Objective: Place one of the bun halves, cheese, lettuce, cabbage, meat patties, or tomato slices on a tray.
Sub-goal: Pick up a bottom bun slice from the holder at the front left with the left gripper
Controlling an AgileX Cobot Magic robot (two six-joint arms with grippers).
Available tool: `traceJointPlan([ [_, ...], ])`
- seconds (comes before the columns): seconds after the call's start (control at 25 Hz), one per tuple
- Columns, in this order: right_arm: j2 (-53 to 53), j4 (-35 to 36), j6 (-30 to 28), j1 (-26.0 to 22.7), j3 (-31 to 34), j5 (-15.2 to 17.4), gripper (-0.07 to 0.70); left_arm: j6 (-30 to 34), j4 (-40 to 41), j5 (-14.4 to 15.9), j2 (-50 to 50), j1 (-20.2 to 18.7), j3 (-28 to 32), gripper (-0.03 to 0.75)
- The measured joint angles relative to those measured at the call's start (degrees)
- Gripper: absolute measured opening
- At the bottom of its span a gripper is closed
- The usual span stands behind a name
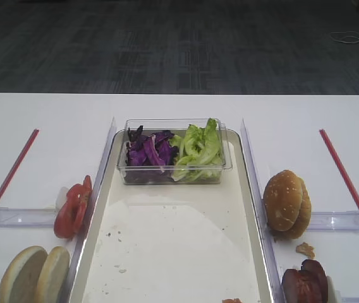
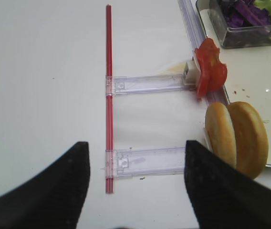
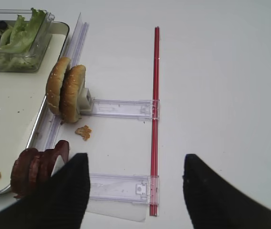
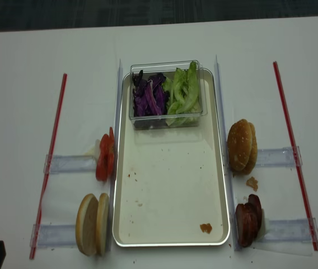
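the tray (image 4: pixel 170 185) lies lengthwise in the middle of the white worktop (image 4: pixel 19 84), its long sides flanked by clear plastic rails. its floor is bare apart from crumbs and a small orange scrap (image 4: pixel 205 228) near the near right corner. a clear plastic box (image 4: pixel 166 115) sits at the tray's far end, holding the cabbage (image 4: pixel 148 96) in its left half and the lettuce (image 4: pixel 184 92) in its right half, the two touching in the middle.

off the tray's left long edge, the tomato slices (image 4: pixel 104 157) stand on edge against the rail, about halfway along. nearer the near edge of the worktop on the same side, the bun halves (image 4: pixel 92 224) stand on edge side by side, touching each other and just beside the tray's near left corner.

off the right long edge, two sesame-seeded buns (image 4: pixel 241 145) stand on edge opposite the tomato. the meat patties (image 4: pixel 247 222) stand on edge near the tray's near right corner, with a loose crumb (image 4: pixel 252 182) on the worktop between them and the buns. a red strip (image 4: pixel 50 162) runs along each outer side of the worktop.

the left hand (image 2: pixel 136 186) hangs released over the worktop left of the bun halves, fingers wide apart and grasping nothing. the right hand (image 3: pixel 136 186) hangs likewise spread and empty, right of the meat patties.
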Motion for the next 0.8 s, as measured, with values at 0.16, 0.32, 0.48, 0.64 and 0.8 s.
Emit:
traceJointPlan([
  [0.16,0.0,0.0,0.1,0.0,0.0,0.0,0.477,0.0,-1.9,0.0,0.0,0.0,0.0,0.411],
  [0.32,0.0,0.0,0.1,0.0,0.0,0.0,0.477,0.1,-3.1,0.0,2.8,0.0,0.0,0.411],
  [0.48,0.0,0.0,0.1,0.0,0.0,0.0,0.477,0.1,-3.1,-0.1,6.9,0.0,0.0,0.411],
  [0.64,0.0,0.0,0.1,0.0,0.0,0.0,0.477,0.1,-3.2,-0.2,9.2,0.0,0.0,0.411],
  [0.8,0.0,0.0,0.1,0.0,0.0,0.0,0.477,0.2,-3.2,-0.2,9.9,0.0,0.0,0.406],
])
